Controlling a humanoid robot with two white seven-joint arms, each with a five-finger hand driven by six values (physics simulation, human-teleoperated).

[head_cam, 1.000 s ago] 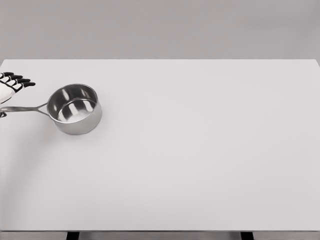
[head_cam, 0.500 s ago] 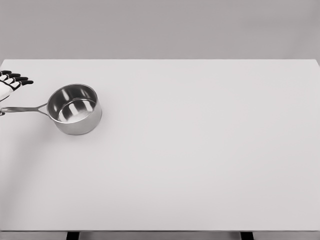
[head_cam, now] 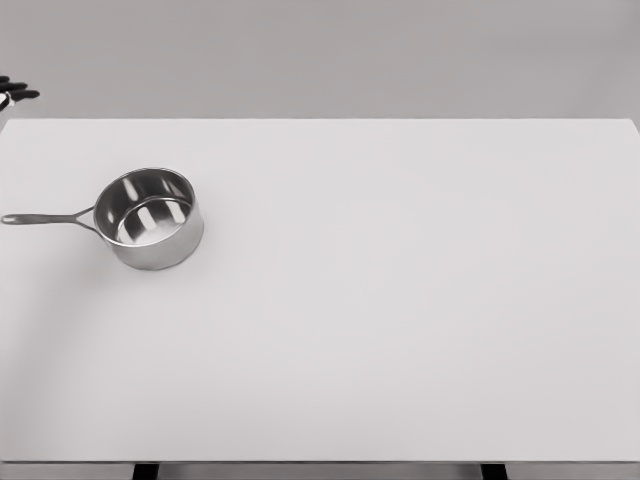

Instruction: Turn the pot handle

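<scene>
The big white flat worktop (head_cam: 400,330) fills almost the whole head view, with a plain grey wall behind it.

The shiny round steel pot (head_cam: 152,217) is the thing to go by. It stands upright on the left part of the worktop, nearer the far edge than the near edge. It is empty, and the inside shines. Its long thin grey handle (head_cam: 45,217) sticks out from the pot's left side, lying flat just above the worktop and pointing at the left edge of the picture. The handle's tip almost reaches that edge.

Up and to the left of the pot, past the far left corner of the worktop, only a few dark fingertips (head_cam: 20,94) of a hand (head_cam: 10,92) poke into view. The hand comes in at the picture's left edge, so it looks like the left hand. It is well apart from the handle and touches nothing. So little of it shows that I cannot tell if the fingers are apart or together. The other hand is not in view.

Nothing holds the pot now, so the job looks to be between moves: either the turn is done, or a new reach has to start. If the handle must turn more, the hand needs to come down beside the handle tip and push it sideways, so the pot spins on the spot without sliding away.
</scene>
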